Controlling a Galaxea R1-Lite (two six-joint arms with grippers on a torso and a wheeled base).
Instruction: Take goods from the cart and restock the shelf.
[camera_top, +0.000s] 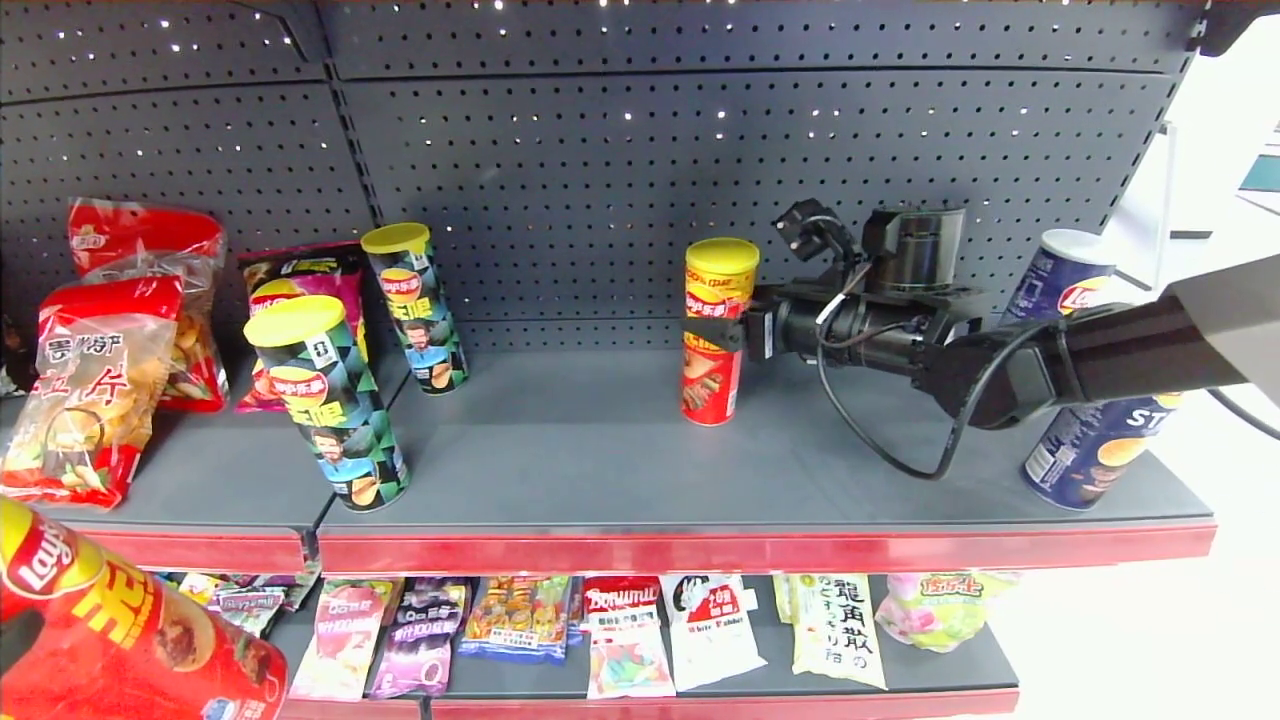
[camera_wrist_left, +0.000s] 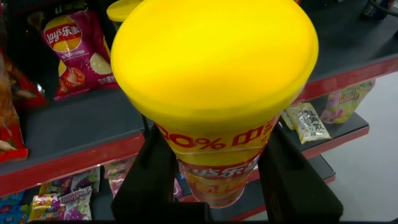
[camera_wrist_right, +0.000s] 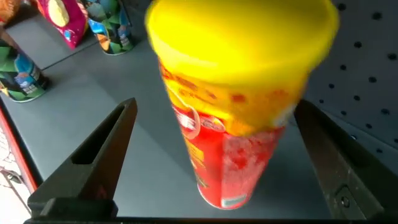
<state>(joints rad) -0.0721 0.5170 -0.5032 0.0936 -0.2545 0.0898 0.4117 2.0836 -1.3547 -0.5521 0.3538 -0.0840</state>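
A red chip can with a yellow lid (camera_top: 716, 330) stands upright in the middle of the dark shelf (camera_top: 600, 450). My right gripper (camera_top: 722, 335) comes in from the right and is open around it. In the right wrist view the can (camera_wrist_right: 236, 143) stands between the fingers (camera_wrist_right: 93, 162) with a gap on each side. A second red chip can (camera_wrist_left: 214, 93), also yellow-lidded, sits in my left gripper (camera_wrist_left: 214, 146), which is shut on it. That can (camera_top: 110, 630) lies tilted at the lower left of the head view, below and in front of the shelf edge.
Two green-black cans (camera_top: 325, 400) (camera_top: 415, 305) stand left of centre. Red snack bags (camera_top: 90, 390) and a pink bag (camera_top: 305, 290) fill the left end. A blue can (camera_top: 1090, 400) stands at the right end. Packets (camera_top: 620, 630) line the lower shelf. Pegboard (camera_top: 600, 180) backs the shelf.
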